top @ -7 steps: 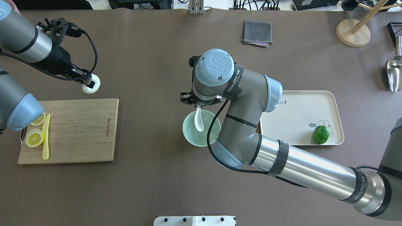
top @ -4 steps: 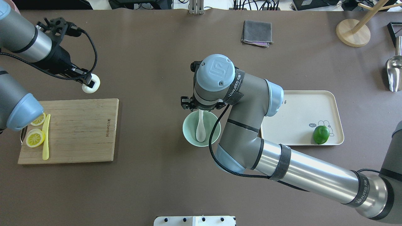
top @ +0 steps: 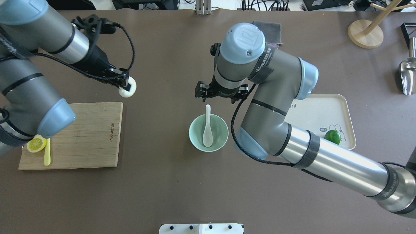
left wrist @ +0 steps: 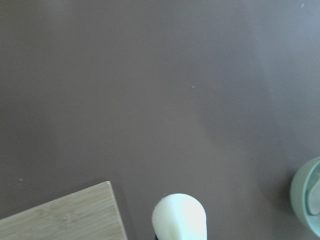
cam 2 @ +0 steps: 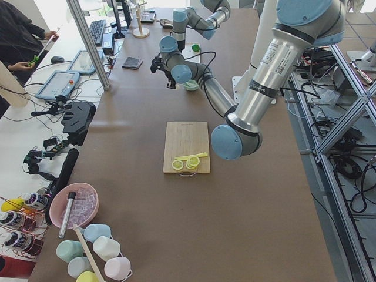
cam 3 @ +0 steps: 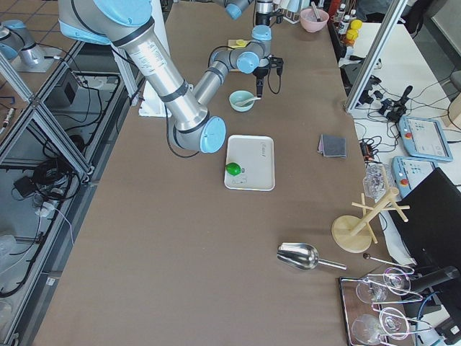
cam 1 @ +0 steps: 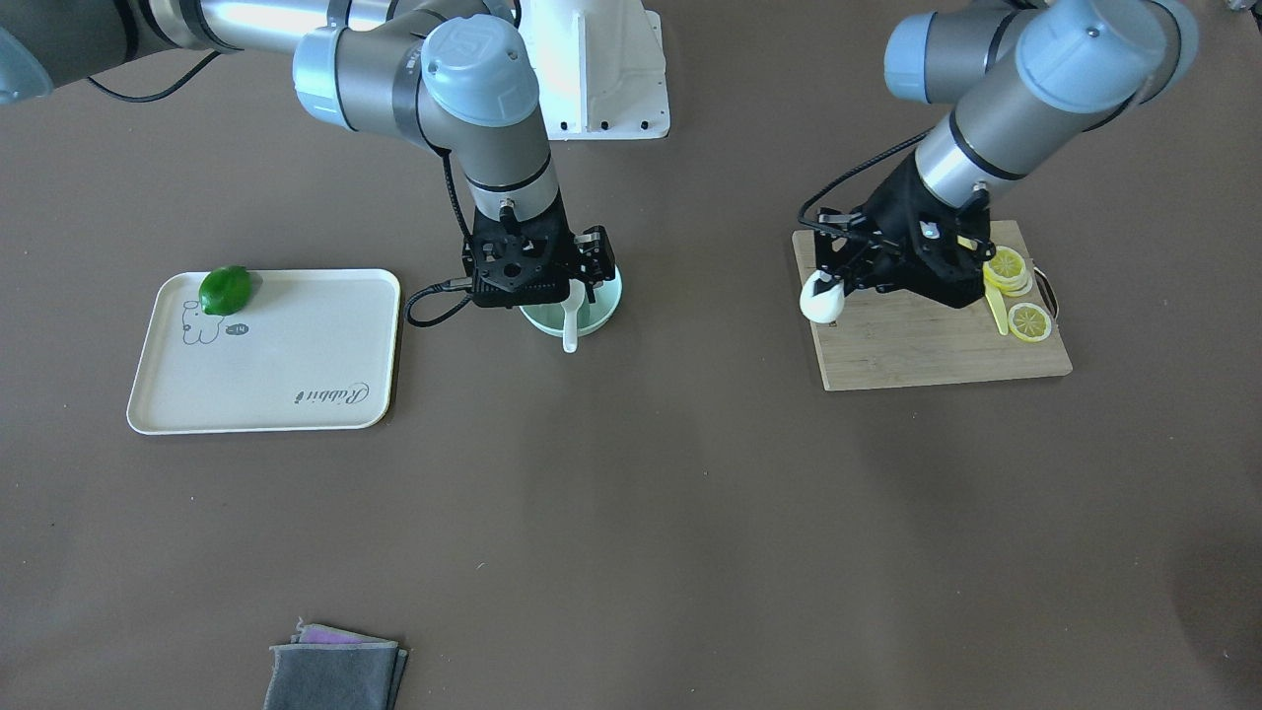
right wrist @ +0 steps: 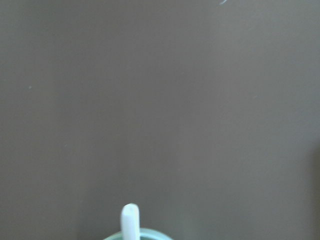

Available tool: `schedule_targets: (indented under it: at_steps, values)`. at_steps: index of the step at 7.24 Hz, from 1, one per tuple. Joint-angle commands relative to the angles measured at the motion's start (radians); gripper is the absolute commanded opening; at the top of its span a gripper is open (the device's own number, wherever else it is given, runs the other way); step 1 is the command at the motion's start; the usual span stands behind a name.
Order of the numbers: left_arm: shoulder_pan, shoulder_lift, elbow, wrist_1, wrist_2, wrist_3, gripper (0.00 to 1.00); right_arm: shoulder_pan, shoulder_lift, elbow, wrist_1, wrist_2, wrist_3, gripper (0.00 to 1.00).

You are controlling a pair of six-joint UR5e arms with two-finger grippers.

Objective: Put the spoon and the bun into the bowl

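The mint-green bowl (top: pixel 219 136) stands at the table's middle. The cream spoon (top: pixel 207 127) lies in it, scoop down, with its handle over the far rim; the handle tip shows in the right wrist view (right wrist: pixel 130 220). My right gripper (top: pixel 218 94) is open and empty, raised just beyond the bowl's far rim. My left gripper (top: pixel 125 86) is shut on the white bun (top: pixel 127 90) and holds it above the table past the cutting board's far right corner. The bun also shows in the left wrist view (left wrist: pixel 179 216), with the bowl (left wrist: pixel 307 202) at the right edge.
A wooden cutting board (top: pixel 78 136) with lemon slices (top: pixel 36 144) and a yellow knife (top: pixel 47 152) lies left. A cream tray (top: pixel 321 113) holding a lime (top: pixel 332 136) lies right of the bowl. A grey cloth (top: pixel 274 29), wooden stand (top: pixel 365 32) and metal scoop (top: pixel 408 73) sit far back.
My right gripper let go of the spoon, which now rests in the bowl, and drew back beyond the far rim. My left arm carried the bun rightward toward the bowl.
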Motion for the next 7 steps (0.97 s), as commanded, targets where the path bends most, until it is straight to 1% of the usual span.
schedule_targets:
  at_steps: [1,2,3,5,6,7]
  values:
    - [0.184,-0.091,0.028,-0.008,0.132,-0.158,0.0,0.136,-0.094,0.0,-0.002,0.093,-0.193,1.0]
    - [0.245,-0.16,0.083,-0.01,0.194,-0.204,0.0,0.18,-0.135,-0.001,-0.002,0.126,-0.267,1.0]
    - [0.295,-0.203,0.149,-0.048,0.266,-0.216,0.0,0.208,-0.155,-0.004,-0.002,0.145,-0.304,1.0]
    - [0.303,-0.237,0.268,-0.154,0.274,-0.213,0.0,0.224,-0.171,-0.006,-0.001,0.159,-0.318,1.0]
    - [0.301,-0.242,0.313,-0.206,0.274,-0.214,0.01,0.244,-0.174,0.0,-0.004,0.186,-0.318,1.0]
    - [0.301,-0.242,0.324,-0.238,0.274,-0.211,0.89,0.251,-0.18,-0.003,-0.002,0.197,-0.321,1.0]
